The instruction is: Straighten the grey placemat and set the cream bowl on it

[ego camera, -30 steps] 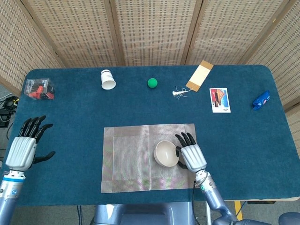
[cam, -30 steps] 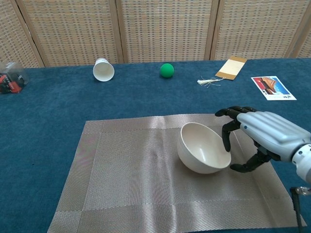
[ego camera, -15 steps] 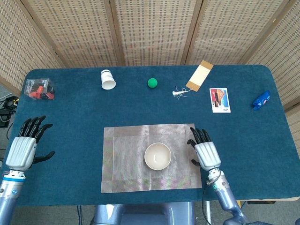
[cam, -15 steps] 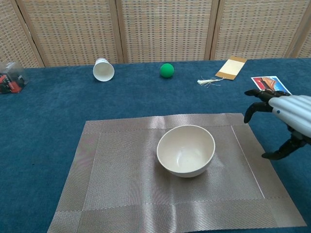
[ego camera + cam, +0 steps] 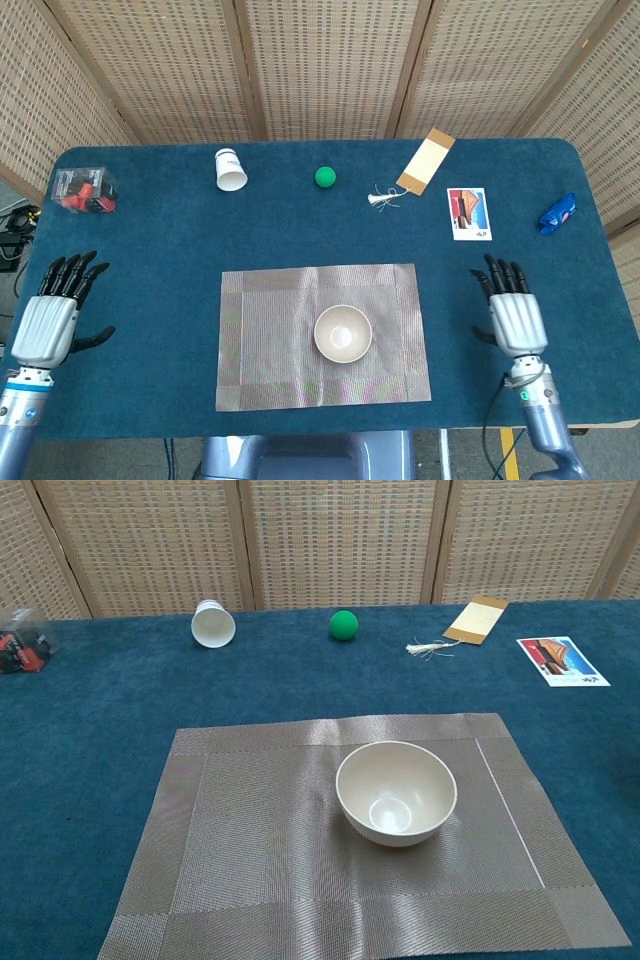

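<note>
Right hand (image 5: pixel 516 318): empty, fingers spread, moving over bare table just off the placemat's right edge; seen only from the head view.
Left hand (image 5: pixel 48 322): empty, fingers apart, near the table's left edge, well apart from the mat.
Cream bowl (image 5: pixel 343 333): upright, mouth up, near the middle of the grey placemat (image 5: pixel 265 340); lies to the right hand's left; the right hand is the nearer.
Placemat axis: long side runs left to right, edges about parallel to the table's (image 5: pixel 160 240) front edge; judged straight.
Task state: appears complete; no further move seems called for.
Open room: bare cloth on both sides of the mat; cup (image 5: pixel 229 169), green ball (image 5: pixel 325 177) and card (image 5: pixel 469 213) lie well behind.
</note>
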{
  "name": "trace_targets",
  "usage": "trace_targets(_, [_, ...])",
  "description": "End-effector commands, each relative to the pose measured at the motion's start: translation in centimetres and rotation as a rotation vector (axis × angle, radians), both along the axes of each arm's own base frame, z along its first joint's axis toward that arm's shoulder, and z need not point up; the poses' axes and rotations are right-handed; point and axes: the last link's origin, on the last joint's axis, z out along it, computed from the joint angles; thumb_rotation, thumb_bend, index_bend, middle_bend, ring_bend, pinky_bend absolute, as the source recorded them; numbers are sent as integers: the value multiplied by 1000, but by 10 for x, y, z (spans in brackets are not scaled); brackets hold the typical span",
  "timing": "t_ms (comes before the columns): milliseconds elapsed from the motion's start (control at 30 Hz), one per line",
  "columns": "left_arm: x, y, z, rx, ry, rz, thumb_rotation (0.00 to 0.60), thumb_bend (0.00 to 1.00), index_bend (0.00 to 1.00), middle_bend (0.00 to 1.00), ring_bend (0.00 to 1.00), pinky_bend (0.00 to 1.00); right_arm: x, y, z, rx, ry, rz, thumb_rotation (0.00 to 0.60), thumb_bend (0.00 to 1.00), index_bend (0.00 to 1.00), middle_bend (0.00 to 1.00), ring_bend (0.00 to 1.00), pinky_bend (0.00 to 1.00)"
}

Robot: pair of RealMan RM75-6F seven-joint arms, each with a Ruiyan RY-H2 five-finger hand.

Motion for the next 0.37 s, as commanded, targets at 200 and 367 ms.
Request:
trace_targets(200, [-18,-16,-3,6,70,32,600,94,13,0,0,0,-58,34,61,-104,-23,-89,600,194,73,0,0,0])
trace_targets(367, [-18,-13,-3,14,72,21,600,91,7,0,0,0,-60,37,64,-106,-51,-97,600,193,70,0,0,0])
